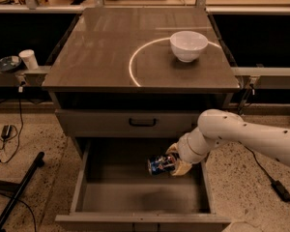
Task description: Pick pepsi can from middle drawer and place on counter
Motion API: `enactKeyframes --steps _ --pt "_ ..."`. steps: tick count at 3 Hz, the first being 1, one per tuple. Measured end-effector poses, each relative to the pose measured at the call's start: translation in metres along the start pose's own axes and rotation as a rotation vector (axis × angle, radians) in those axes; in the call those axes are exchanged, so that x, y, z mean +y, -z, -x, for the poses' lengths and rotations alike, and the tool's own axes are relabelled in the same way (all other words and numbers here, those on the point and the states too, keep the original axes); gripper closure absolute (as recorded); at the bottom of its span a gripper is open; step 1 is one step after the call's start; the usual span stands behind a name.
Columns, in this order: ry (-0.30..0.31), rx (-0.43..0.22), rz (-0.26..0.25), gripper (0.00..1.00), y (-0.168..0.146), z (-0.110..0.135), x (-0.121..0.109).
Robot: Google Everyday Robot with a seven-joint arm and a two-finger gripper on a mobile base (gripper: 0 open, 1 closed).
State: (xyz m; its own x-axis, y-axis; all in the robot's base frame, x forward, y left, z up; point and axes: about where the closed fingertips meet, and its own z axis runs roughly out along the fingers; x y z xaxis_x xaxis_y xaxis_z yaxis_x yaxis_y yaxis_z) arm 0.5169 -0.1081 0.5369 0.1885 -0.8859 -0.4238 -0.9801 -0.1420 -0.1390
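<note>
The pepsi can (159, 164) is held up on its side inside the open middle drawer (116, 197), toward its right half. My gripper (175, 161) reaches in from the right on a white arm, with its tan fingers (181, 168) closed around the can's right end. The counter (111, 57) above is glossy grey-brown with a bright white arc.
A white bowl (188, 45) stands on the counter at the right, on the arc. A shut drawer front with a black handle (142, 123) sits above the open drawer. A black pole (17, 192) and cables lie on the floor at left. A white cup (28, 59) stands on the left shelf.
</note>
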Motion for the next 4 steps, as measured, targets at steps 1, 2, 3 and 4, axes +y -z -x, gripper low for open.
enactKeyframes --steps 1,2,3,4 --pt "0.021 0.0 -0.021 1.0 0.018 0.009 -0.006" --pt "0.044 0.003 -0.042 1.0 0.04 0.02 -0.017" --pt "0.058 0.006 -0.056 1.0 0.055 0.027 -0.024" --pt "0.068 0.005 -0.065 1.0 0.067 0.032 -0.029"
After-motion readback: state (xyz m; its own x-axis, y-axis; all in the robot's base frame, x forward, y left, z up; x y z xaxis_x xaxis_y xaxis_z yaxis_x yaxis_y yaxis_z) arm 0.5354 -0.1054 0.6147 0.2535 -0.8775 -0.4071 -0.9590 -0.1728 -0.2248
